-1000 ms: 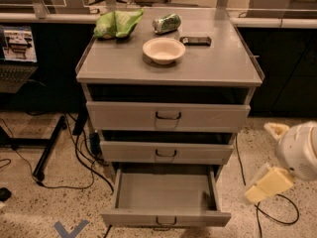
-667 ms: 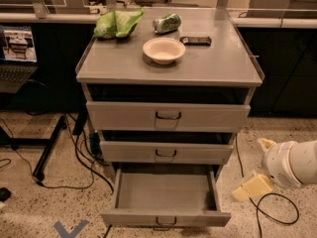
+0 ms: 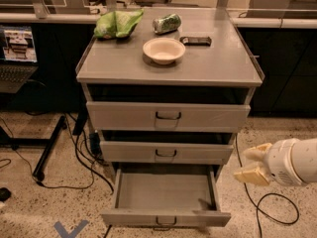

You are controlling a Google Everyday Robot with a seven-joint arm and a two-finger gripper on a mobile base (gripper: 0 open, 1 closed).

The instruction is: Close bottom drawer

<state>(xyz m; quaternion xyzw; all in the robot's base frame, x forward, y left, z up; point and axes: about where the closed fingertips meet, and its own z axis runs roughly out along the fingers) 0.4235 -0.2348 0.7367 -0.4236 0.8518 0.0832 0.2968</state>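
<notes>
The grey metal cabinet has three drawers. The bottom drawer is pulled far out; its shallow grey tray looks empty and its front carries a small dark wire handle. My gripper is at the right, beside the cabinet at about the height of the middle drawer, apart from the bottom drawer's right side. Its cream fingers point left toward the cabinet. The top drawer sits slightly out.
On the cabinet top are a cream bowl, a green chip bag, a green can and a dark flat item. A laptop stands at left. Cables lie on the floor; one black cable runs under my arm.
My gripper has moved down and slightly left, toward the cabinet's right side. The drawers have not moved.
</notes>
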